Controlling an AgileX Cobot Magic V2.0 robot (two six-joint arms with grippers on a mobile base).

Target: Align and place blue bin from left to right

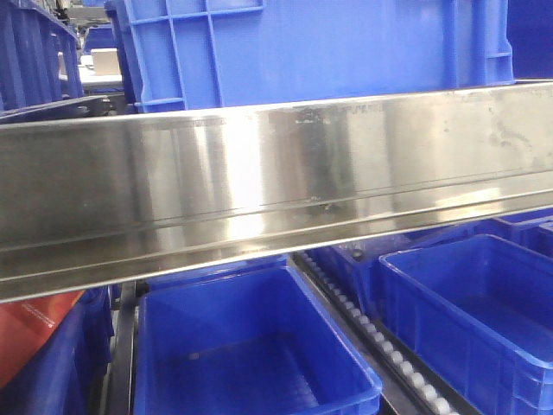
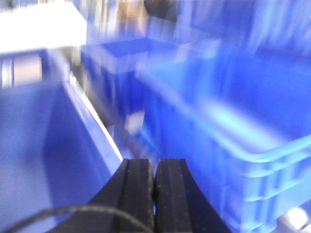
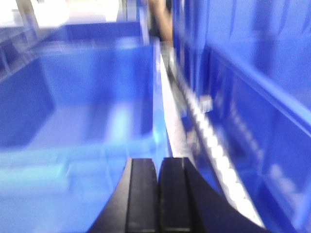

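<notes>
Jaws, left gripper [image 2: 154, 182]: you see both black pads pressed flat together in the left wrist view, with nothing between them.
Jaws, right gripper [image 3: 158, 187]: you see the same in the right wrist view, pads closed face to face and holding nothing.
Blue bin [image 1: 328, 47]: in the front view you find it high in the frame, above and behind the steel rail [image 1: 276, 181], its ribbed side wall facing you. Neither gripper appears in that view, so you cannot place the bin against the jaws there.
Ahead of the left jaws: a blue crate [image 2: 233, 136] stands just to the right of the pads, its rim running away from you; another crate wall [image 2: 58, 131] lies to their left. The view is smeared by motion blur, so you cannot tell which crate, if any, is the task's bin.
Ahead of the right jaws: an open blue crate [image 3: 92, 87] lies forward and left of the pads. A roller track [image 3: 214, 145] of white wheels runs forward just right of them, with a blue wall [image 3: 262, 97] beyond it.
Contact: neither pair of pads touches any crate.
Below the rail: two open blue crates [image 1: 251, 354] [image 1: 475, 303] sit side by side, divided by a roller track [image 1: 380, 337].
</notes>
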